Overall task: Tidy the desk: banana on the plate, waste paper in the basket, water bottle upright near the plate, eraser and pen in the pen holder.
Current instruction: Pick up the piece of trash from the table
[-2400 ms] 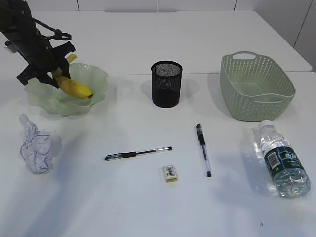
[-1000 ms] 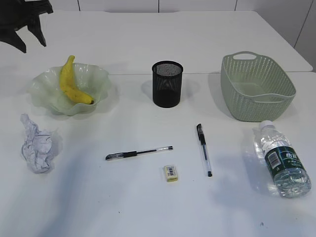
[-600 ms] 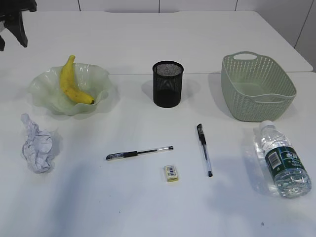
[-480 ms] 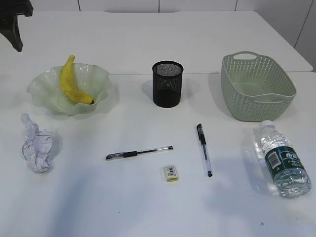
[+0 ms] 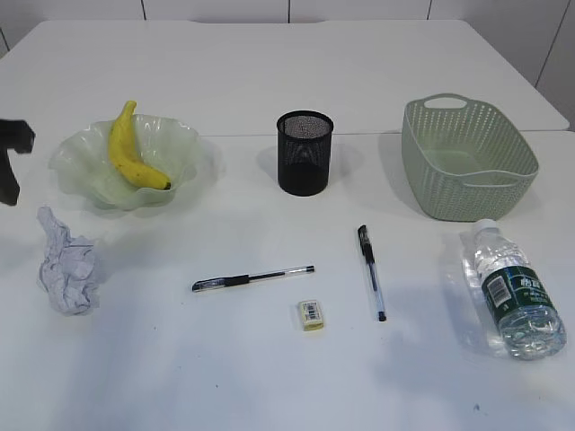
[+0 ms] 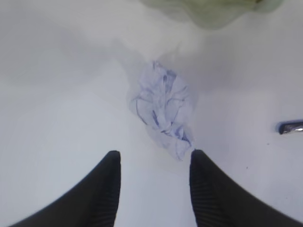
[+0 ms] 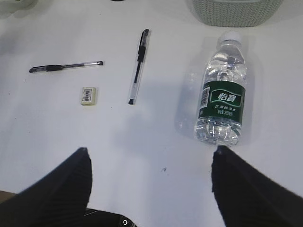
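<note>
White table [image 5: 269, 377], 1 surface, carrying 9 items. Banana [image 5: 128, 153]: yellow, lying in the pale green wavy plate [image 5: 76, 162] near the far-left corner. Waste paper [image 5: 68, 272]: 1 crumpled ball with blue marks, at the left edge in front of the plate. Pen holder [image 5: 304, 153]: black mesh cup, upright, mid-surface toward the far edge. Basket [image 5: 467, 157]: pale green, woven, toward the far-right corner. Water bottle [image 5: 512, 292]: clear, green label, lying on its side at the right edge in front of the basket, cap toward the basket. Pens, 2: first pen [image 5: 252, 278] lies crosswise near the centre; second pen [image 5: 371, 271] lies lengthwise to its right, between the first pen and the bottle. Eraser [image 5: 311, 314]: small, yellowish, just in front of the first pen's right end, apart from both pens. Left gripper [image 6: 155, 161]: held above the left edge, pointing down, jaws about half apart, holding nothing, the paper ball just beyond the fingertips [image 6: 111, 163]; only a dark part shows at the exterior view's left border. Right gripper [image 7: 151, 158]: held above the near-right part of the surface, jaws spread wide, holding nothing, bottle, pens and eraser lying ahead of it.
</note>
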Controlling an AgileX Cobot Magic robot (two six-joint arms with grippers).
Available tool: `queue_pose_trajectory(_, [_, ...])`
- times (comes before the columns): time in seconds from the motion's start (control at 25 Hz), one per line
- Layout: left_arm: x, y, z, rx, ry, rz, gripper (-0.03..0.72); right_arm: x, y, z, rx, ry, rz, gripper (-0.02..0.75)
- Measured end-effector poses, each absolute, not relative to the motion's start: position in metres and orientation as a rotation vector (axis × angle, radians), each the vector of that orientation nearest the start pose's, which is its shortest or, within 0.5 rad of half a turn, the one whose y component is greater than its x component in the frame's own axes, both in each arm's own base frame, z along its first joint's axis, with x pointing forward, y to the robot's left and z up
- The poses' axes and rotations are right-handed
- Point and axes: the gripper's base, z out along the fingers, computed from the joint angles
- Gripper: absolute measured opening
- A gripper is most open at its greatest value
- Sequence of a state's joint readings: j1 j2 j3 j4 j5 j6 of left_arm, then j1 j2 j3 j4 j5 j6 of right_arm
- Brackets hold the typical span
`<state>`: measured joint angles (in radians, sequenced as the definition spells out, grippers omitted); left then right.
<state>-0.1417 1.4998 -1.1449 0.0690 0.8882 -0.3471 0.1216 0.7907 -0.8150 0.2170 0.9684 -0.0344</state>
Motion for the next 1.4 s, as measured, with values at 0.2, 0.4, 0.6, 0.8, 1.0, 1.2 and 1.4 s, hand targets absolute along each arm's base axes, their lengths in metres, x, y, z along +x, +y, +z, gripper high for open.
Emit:
queue_pose_trajectory(0.2, [0.297,-0.037,0.254,-0.222,2.725,-0.047,0.391,0.132,0.032,0.334,-0.121,2.419,0.312,0.585])
queue_pose_trajectory(0.4, [0.310,-0.041,0.245,-0.236,2.678,-0.099,0.446,0.132,0.032,0.334,-0.121,2.420,0.312,0.585])
queue_pose_trajectory(0.6, [0.320,-0.044,0.226,-0.251,2.692,-0.114,0.465,0.132,0.032,0.333,-0.121,2.422,0.312,0.585])
queue_pose_trajectory(0.8, [0.331,-0.046,0.207,-0.250,2.702,-0.113,0.466,0.132,0.033,0.334,-0.121,2.420,0.314,0.585])
queue_pose_trajectory(1.0, [0.339,-0.047,0.188,-0.250,2.724,-0.108,0.465,0.132,0.033,0.334,-0.120,2.415,0.314,0.585])
queue_pose_trajectory(1.2, [0.343,-0.047,0.172,-0.251,2.749,-0.101,0.465,0.132,0.033,0.334,-0.118,2.411,0.316,0.585])
queue_pose_trajectory(1.4, [0.345,-0.048,0.168,-0.251,2.749,-0.102,0.465,0.132,0.033,0.334,-0.120,2.411,0.315,0.585])
